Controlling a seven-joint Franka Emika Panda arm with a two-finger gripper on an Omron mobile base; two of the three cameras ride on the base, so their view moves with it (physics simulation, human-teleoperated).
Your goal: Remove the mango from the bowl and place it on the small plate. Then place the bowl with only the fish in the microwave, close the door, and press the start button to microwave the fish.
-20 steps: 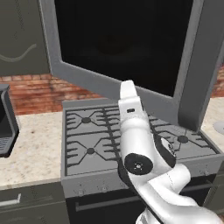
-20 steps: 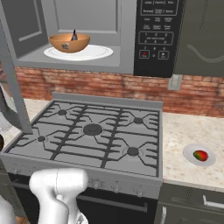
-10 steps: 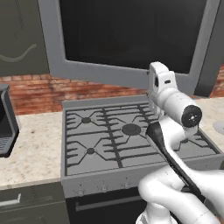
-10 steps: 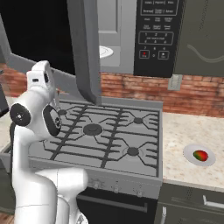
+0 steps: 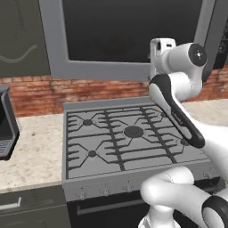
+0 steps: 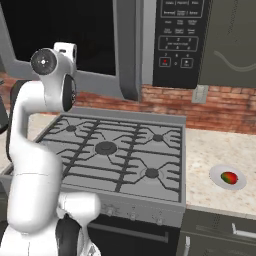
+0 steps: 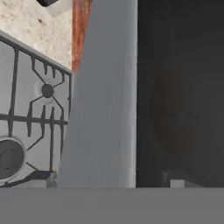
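Door [image 5: 133,40] near shut, mango [image 6: 228,177] on small plate [image 6: 218,174]

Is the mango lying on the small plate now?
Yes, the mango rests on the small plate, on the counter right of the stove.

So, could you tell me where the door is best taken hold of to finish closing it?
Probably the door's grey frame near its free right edge, from the room side. It is a wide flat panel, ajar, hinged on the left, with a tall grey handle along its free edge, so pushing farthest from the hinge should swing it shut most easily.
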